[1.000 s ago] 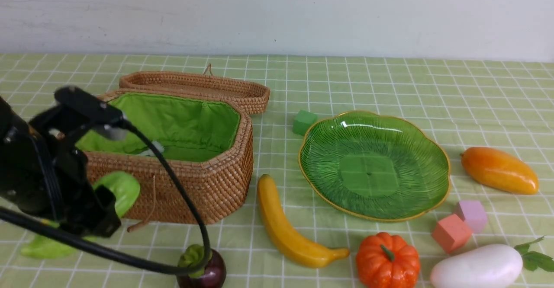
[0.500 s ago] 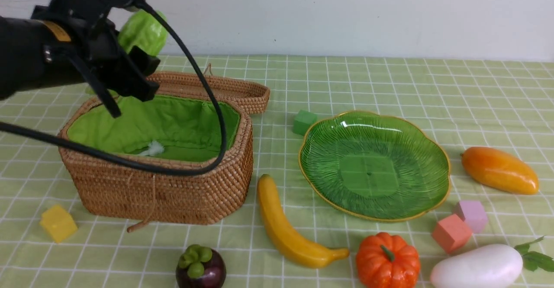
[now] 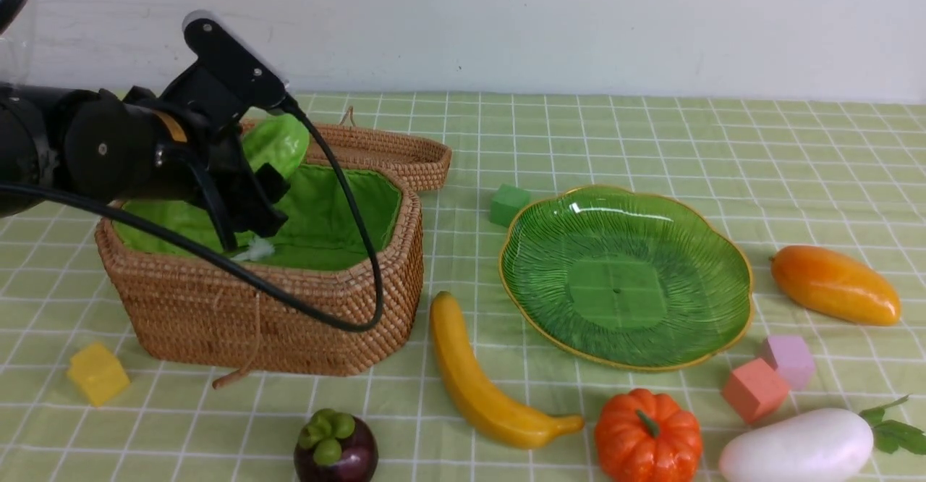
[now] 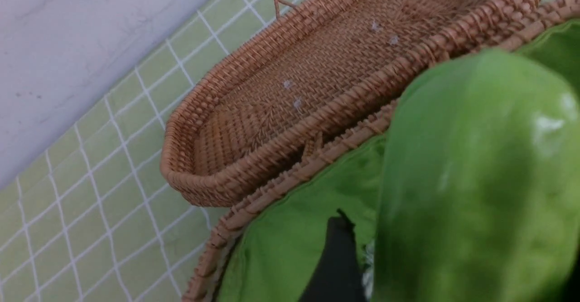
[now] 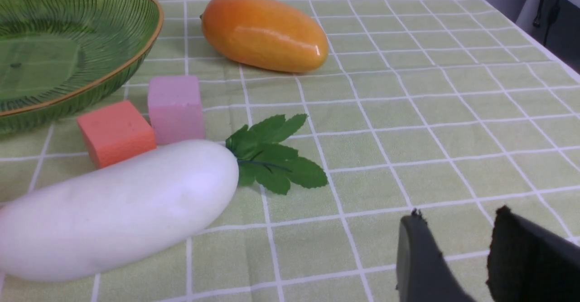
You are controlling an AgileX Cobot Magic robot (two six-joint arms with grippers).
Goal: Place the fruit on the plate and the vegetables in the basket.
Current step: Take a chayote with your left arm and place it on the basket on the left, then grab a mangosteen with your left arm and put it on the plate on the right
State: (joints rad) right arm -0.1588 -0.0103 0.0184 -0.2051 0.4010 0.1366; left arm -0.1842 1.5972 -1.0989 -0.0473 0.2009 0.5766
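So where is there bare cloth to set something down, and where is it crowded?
Free: the far cloth behind the plate and the basket lid, and the patch beyond the mango. Crowded: the near right, with pumpkin, radish and two cubes bunched together.

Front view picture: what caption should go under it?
Left gripper lowers a cucumber into the basket.

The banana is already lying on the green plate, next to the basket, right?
No. In the front view the banana lies on the tablecloth, between the basket and the green plate, not on the plate, which has nothing in it.
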